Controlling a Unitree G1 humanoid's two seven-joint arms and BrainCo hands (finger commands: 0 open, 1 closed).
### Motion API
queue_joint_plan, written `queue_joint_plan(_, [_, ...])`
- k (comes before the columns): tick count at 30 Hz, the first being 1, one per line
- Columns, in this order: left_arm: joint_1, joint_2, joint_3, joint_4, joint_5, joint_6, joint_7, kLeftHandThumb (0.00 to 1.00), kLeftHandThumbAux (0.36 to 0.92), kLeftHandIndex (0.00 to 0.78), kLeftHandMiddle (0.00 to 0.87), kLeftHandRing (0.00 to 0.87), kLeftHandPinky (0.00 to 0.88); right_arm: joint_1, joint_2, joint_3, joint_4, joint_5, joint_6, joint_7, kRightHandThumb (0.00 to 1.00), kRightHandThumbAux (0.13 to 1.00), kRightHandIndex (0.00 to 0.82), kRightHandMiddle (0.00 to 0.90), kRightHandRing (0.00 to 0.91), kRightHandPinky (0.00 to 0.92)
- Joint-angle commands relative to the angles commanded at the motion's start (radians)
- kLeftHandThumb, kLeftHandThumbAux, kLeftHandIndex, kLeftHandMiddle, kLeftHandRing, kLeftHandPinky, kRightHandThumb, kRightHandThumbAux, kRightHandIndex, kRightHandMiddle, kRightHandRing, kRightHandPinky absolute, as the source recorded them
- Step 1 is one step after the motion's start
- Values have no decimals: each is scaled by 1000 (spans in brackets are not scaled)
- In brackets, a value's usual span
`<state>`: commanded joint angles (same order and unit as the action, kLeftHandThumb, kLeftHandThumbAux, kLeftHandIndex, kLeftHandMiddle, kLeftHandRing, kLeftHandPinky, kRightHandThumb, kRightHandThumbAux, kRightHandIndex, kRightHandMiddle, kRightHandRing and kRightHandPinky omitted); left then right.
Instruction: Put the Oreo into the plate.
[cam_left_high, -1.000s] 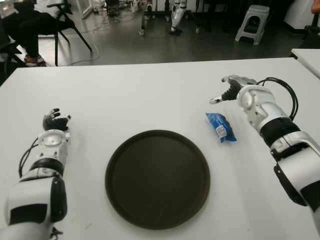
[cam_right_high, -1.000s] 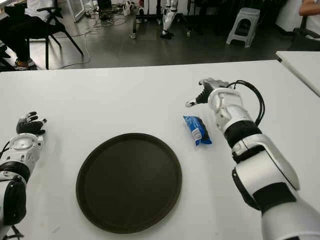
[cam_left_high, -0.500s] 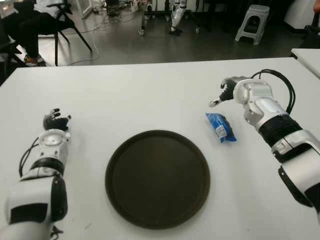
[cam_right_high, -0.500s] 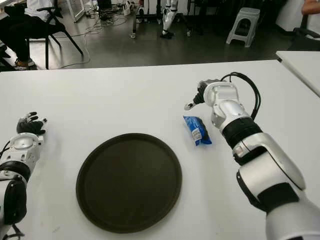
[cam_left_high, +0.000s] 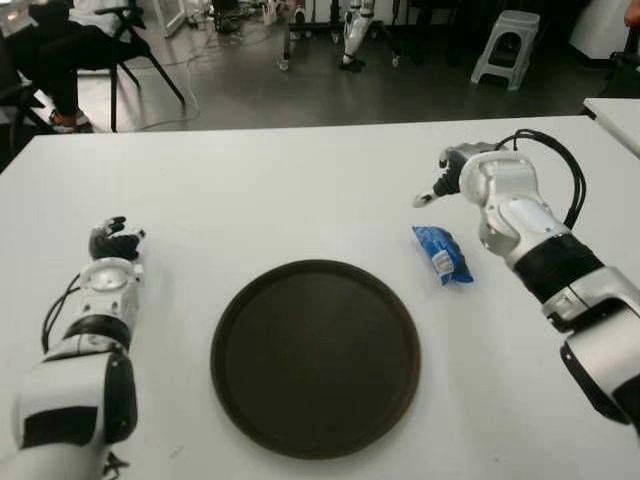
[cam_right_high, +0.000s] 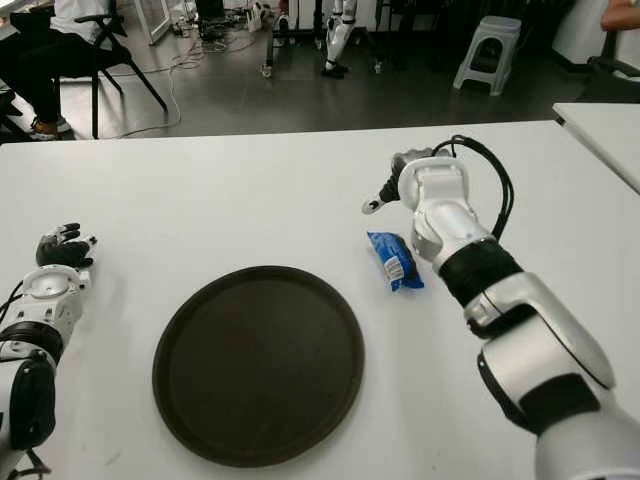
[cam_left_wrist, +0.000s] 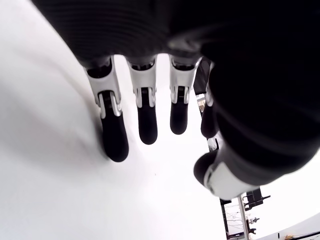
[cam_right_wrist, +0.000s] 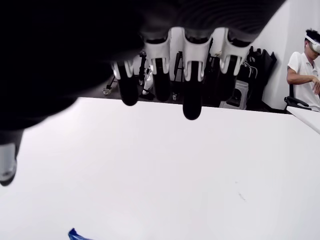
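White bench with a round dark plate as landmark. The blue Oreo packet lies on the bench just right of the plate, not touching it. The right hand hangs beyond the packet, fingers extended and empty. The left hand shows well left of the plate, fingers relaxed, holding nothing.

No words, brands or numbers can be read anywhere. The blue packet just right of the plate carries a small white label, but its print is too small to read.
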<state>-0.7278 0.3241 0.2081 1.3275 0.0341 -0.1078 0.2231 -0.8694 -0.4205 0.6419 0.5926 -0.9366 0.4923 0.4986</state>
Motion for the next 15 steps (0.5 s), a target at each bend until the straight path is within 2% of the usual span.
queue_joint_plan(10, [-2, 0, -9, 1, 12, 9, 9, 186, 787, 192, 173, 180, 195, 4, 8, 26, 3, -39, 55, 58, 0, 389, 201, 220, 202, 164])
queue_joint_plan(15, [-3, 0, 0, 1, 5, 12, 10, 232, 782, 188, 175, 186, 200, 8, 13, 34, 11, -53, 68, 71, 0, 379, 223, 229, 216, 203])
